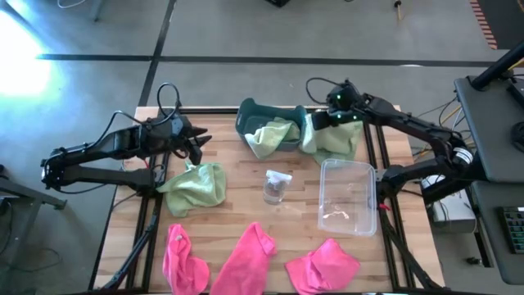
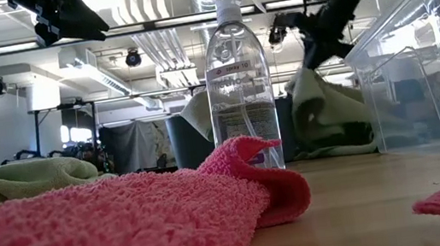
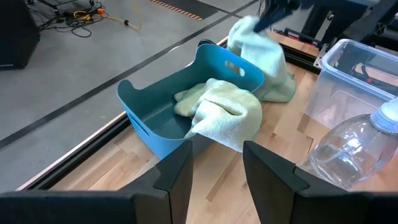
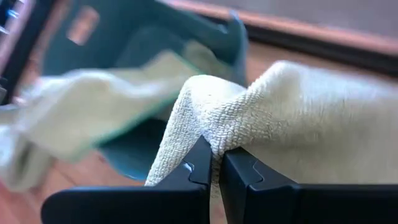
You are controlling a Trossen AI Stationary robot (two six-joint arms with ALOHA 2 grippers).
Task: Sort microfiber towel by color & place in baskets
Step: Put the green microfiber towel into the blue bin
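My right gripper (image 4: 216, 165) is shut on a light green microfiber towel (image 1: 332, 138) at the far side, between the teal basket (image 1: 255, 113) and the clear basket (image 1: 348, 195). A second green towel (image 3: 224, 109) lies in the teal basket, draped over its near rim. A third green towel (image 1: 195, 187) lies crumpled on the table at the left. Three pink towels (image 1: 184, 260) (image 1: 246, 258) (image 1: 322, 266) lie along the near edge. My left gripper (image 3: 217, 168) hovers open above the table's left side, holding nothing. My right gripper pinches a raised fold of the green towel (image 4: 214, 140) between its two fingertips. The fingers slant down from the table's right. The towel (image 2: 331, 112) hangs below the gripper, and a fourth green towel rests on the table beside the teal basket.
A clear spray bottle (image 1: 277, 187) stands upright in the middle of the table, between the left green towel and the clear basket. The clear basket holds no towel. Black frame rails run along the table's left and right sides.
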